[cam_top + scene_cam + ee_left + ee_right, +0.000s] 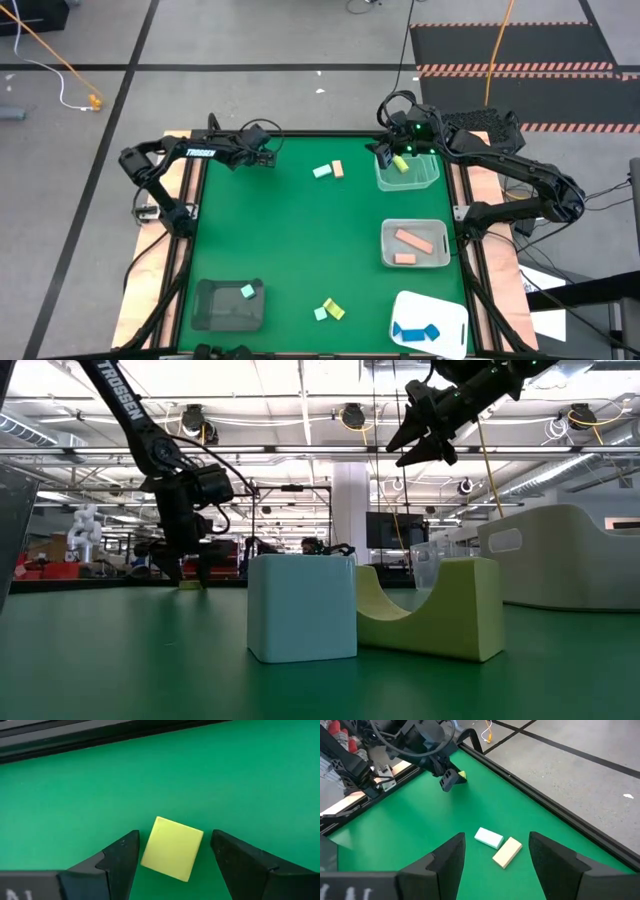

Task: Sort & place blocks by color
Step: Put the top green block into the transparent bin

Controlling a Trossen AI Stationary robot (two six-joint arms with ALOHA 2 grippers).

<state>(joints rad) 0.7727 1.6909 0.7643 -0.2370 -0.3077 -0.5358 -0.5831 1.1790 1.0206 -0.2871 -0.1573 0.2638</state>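
Note:
A yellow cube (172,849) lies flat on the green table near its far left edge. My left gripper (175,840) is low over the table, open, with one finger on each side of the cube. I see no finger touching it. It also shows in the right wrist view (447,779). My right gripper (385,155) is open and empty, high above the table by the far clear tray (430,180), which holds a yellow block (401,164). A mint bar (488,838) and a tan bar (507,852) lie side by side at the far middle.
A grey tray (440,228) holds two tan-pink bars. A dark tray (215,310) at the near left holds a mint cube. A white tray (445,310) at the near right holds blue blocks. A mint cube (300,605) and a yellow arch block (440,615) lie at the near middle.

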